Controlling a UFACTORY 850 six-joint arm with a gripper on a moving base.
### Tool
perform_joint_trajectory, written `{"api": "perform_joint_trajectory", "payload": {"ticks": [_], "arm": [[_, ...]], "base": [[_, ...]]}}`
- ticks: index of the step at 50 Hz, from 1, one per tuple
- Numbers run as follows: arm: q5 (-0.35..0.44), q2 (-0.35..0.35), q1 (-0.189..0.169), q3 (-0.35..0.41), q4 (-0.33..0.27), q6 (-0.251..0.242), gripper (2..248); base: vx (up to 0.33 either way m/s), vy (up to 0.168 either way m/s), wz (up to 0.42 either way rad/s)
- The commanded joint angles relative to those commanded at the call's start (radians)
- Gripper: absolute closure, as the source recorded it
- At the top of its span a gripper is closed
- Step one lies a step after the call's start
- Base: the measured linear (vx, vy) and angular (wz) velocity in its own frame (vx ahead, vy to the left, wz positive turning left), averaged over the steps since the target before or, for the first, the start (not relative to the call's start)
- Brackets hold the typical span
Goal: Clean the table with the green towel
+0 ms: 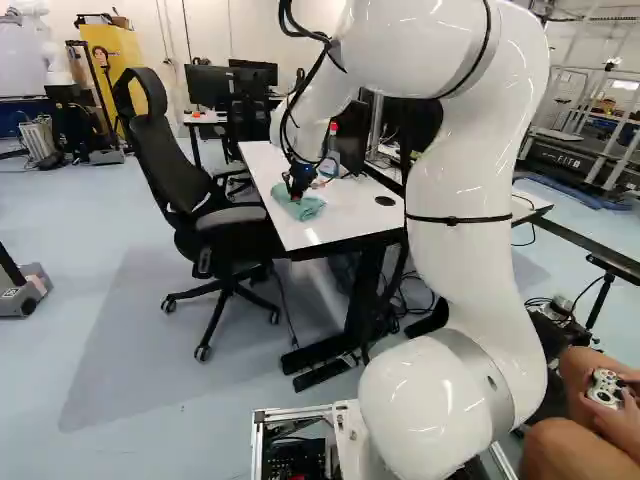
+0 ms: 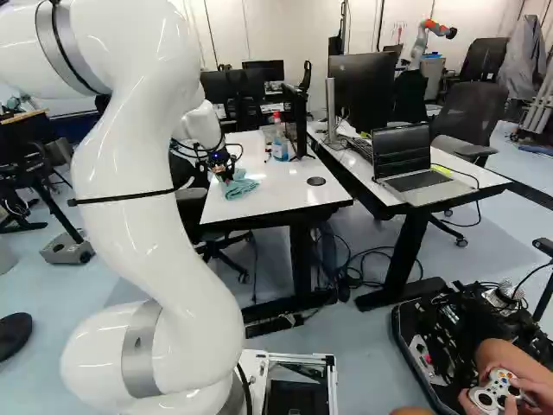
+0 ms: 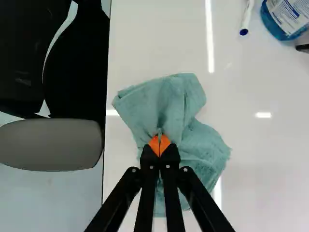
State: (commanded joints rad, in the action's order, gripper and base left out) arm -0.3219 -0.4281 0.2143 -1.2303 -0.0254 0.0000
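White and bulky up close, the arm [image 1: 460, 265] reaches over the bench [image 1: 345, 222], its jaws pinched shut on a fold of the green towel [image 3: 195, 145], which lies bunched near the left edge, near a chair [image 1: 165, 150], with a marker [image 3: 246, 18] and a bottle [image 3: 282, 20] farther off to the right.

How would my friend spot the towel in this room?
Find the white table with a black chair along its left edge. Near that edge lies a crumpled blue-green towel, pinched by the black pincer. It's limp cloth; the nearby blue bottle stands upright.
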Motion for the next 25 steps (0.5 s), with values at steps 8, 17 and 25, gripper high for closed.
{"api": "perform_joint_trajectory", "payload": {"ticks": [8,17,25], "arm": [[0.0,0.007,-0.024,0.009,0.0,0.0,229],[0.0,0.012,-0.051,0.015,0.0,0.0,229],[0.0,0.01,-0.076,0.014,0.0,0.0,229]], "base": [[0.0,0.0,0.0],[0.0,0.0,0.0],[0.0,0.0,0.0]]}}
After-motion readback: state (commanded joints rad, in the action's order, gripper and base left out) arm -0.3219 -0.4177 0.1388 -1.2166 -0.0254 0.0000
